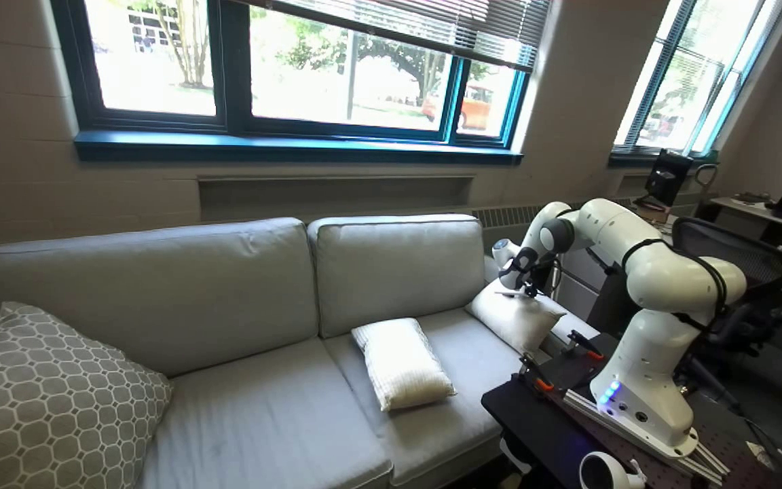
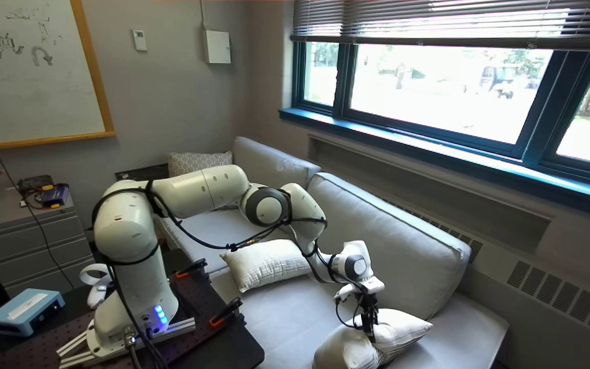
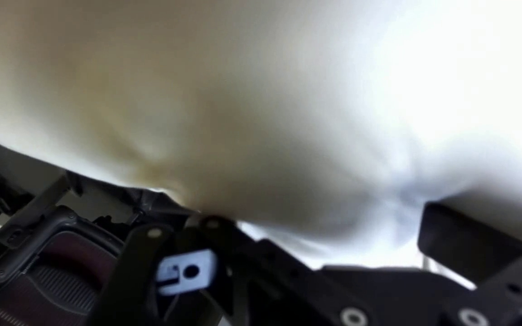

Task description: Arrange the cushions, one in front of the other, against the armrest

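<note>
One cream-white cushion (image 1: 514, 322) sits tilted at the sofa's end by the light grey armrest (image 1: 575, 326), which it partly hides. In an exterior view this cushion (image 2: 407, 330) is creased under my gripper (image 2: 370, 333), with the armrest (image 2: 474, 328) beyond it. In the wrist view the cushion (image 3: 243, 113) fills most of the picture, blurred. My gripper (image 3: 320, 222) has its fingers wide apart, with cushion cloth bulging between them; how firmly they touch it is unclear. The second cream-white cushion (image 1: 404, 367) lies flat on the middle of the seat, apart from the gripper; it also shows here (image 2: 269, 261).
Grey sofa back cushions (image 1: 398, 268) stand behind the seat. A grey lattice pillow (image 1: 58, 394) is at the sofa's far end. The robot's black table (image 1: 533, 414), with orange-tipped clamps, stands close to the sofa's front. A mesh office chair (image 1: 737, 258) is behind the arm.
</note>
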Tool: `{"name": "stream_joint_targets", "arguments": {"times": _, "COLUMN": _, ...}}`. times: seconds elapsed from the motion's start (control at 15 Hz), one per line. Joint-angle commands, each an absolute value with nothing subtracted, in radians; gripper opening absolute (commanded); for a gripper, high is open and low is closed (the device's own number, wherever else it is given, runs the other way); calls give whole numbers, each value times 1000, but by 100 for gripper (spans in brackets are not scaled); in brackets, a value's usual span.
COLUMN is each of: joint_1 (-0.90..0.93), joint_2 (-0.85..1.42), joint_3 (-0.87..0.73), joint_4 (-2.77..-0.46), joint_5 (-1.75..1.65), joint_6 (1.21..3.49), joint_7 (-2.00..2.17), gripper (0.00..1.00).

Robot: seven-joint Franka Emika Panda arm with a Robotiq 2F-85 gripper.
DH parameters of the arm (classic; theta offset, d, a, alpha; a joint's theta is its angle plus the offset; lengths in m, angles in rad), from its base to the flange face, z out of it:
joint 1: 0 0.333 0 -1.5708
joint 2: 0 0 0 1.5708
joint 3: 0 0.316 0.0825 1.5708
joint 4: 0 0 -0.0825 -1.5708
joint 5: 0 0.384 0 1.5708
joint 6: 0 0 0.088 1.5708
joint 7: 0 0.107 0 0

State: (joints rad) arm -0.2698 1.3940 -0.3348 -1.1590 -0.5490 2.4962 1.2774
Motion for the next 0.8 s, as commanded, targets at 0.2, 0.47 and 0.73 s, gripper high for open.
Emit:
{"name": "stream_joint_targets", "arguments": {"times": 0.2, "joint_1": -282, "joint_2": 1369, "joint_3": -379, "joint_4": -1187, "joint_5": -551, "joint_6": 2588, "joint_7": 1346, "gripper": 100}}
{"name": "stream_joint_targets", "arguments": {"times": 0.47, "joint_1": -261, "joint_2": 1343, "joint_3": -441, "joint_4": -1224, "joint_5": -560, "joint_6": 2660, "joint_7": 1425, "gripper": 100}}
{"name": "stream_joint_targets", "arguments": {"times": 0.73, "joint_1": -245, "joint_2": 1269, "joint_3": -470, "joint_4": -1311, "joint_5": -555, "joint_6": 2767, "joint_7": 1472, "gripper": 100}}
